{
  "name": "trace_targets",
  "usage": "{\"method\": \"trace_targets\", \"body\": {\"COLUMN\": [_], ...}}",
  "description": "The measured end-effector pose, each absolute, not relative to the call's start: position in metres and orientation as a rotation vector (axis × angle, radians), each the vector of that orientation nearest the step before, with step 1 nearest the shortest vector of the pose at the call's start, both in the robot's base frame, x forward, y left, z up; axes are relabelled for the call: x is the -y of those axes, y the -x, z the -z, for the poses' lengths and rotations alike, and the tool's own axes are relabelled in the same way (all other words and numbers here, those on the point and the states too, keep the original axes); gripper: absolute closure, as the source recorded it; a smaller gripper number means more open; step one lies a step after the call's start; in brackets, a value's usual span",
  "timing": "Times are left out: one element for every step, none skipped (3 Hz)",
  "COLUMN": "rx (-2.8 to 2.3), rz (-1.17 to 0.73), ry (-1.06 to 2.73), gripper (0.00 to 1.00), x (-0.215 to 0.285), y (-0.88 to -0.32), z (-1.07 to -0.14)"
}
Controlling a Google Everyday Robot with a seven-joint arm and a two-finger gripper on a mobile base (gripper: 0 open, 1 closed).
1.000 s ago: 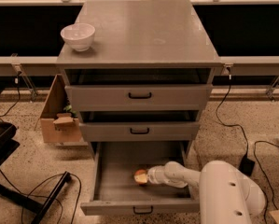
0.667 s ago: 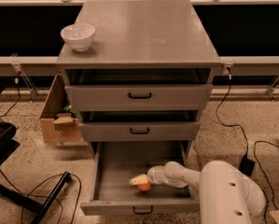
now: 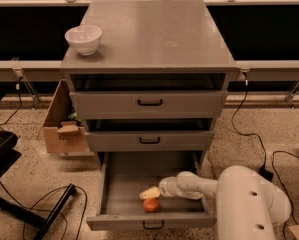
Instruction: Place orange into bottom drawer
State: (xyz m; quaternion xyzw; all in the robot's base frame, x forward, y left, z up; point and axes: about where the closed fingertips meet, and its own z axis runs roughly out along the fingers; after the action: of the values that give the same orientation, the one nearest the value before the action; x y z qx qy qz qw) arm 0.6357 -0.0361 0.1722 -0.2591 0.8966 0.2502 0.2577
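The bottom drawer (image 3: pixel 151 220) is pulled out, with its flat grey front and black handle toward me. The orange (image 3: pixel 150 204) lies on the drawer floor near the front, about in the middle. My gripper (image 3: pixel 150 193) reaches into the drawer from the right on the white arm (image 3: pixel 239 194). Its pale fingers (image 3: pixel 148 193) sit just above and behind the orange. The gripper is open and holds nothing.
The two upper drawers (image 3: pixel 149 103) are nearly shut. A white bowl (image 3: pixel 83 38) stands on the cabinet top at the left. A cardboard box (image 3: pixel 64 126) sits left of the cabinet. Cables (image 3: pixel 249 129) run over the floor on both sides.
The orange was at the gripper's tip further back in the drawer. It now lies lower and nearer the drawer front, apart from the gripper, which has moved slightly up.
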Motion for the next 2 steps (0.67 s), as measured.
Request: {"method": "trace_targets", "body": {"rx": [-2.459,-2.535], "rz": [-0.592,-0.535], "ry": [0.758,0.854], "gripper": [0.00,0.00], "x": [0.051,0.075], "y": [-0.632,-0.596], "z": [-0.214,-0.289]}}
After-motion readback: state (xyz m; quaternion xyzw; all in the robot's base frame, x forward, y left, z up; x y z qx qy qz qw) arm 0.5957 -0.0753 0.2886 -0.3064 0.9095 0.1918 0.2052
